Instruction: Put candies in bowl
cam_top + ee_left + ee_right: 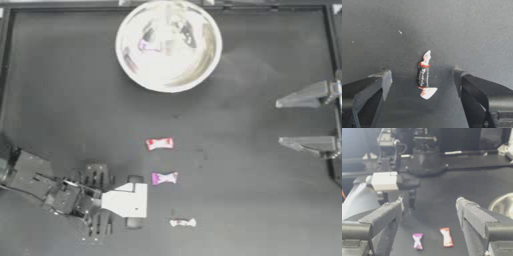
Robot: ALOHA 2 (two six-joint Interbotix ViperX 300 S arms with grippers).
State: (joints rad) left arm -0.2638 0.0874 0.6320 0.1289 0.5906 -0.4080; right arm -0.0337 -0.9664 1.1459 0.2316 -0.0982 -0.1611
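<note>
The shiny bowl (127, 60) stands at the table's far middle; a purplish patch inside it is too blurred to name. Three candies lie in a row down the middle: a red-white one (159, 144), a magenta-white one (163, 178) and a pale one (182, 222). My left gripper (137, 200) hangs open at the near left. In the left wrist view a white-ended candy with red bands (423, 75) lies on the table between its jaws, untouched. My right gripper (280, 122) waits open at the right edge. Its wrist view shows the magenta candy (417, 241) and the red candy (446, 237).
The left arm's body (40, 182) crosses the near left corner. A raised frame (331, 30) borders the table. In the right wrist view the left gripper's white block (383, 181) faces me and the bowl's rim (504, 204) shows at one side.
</note>
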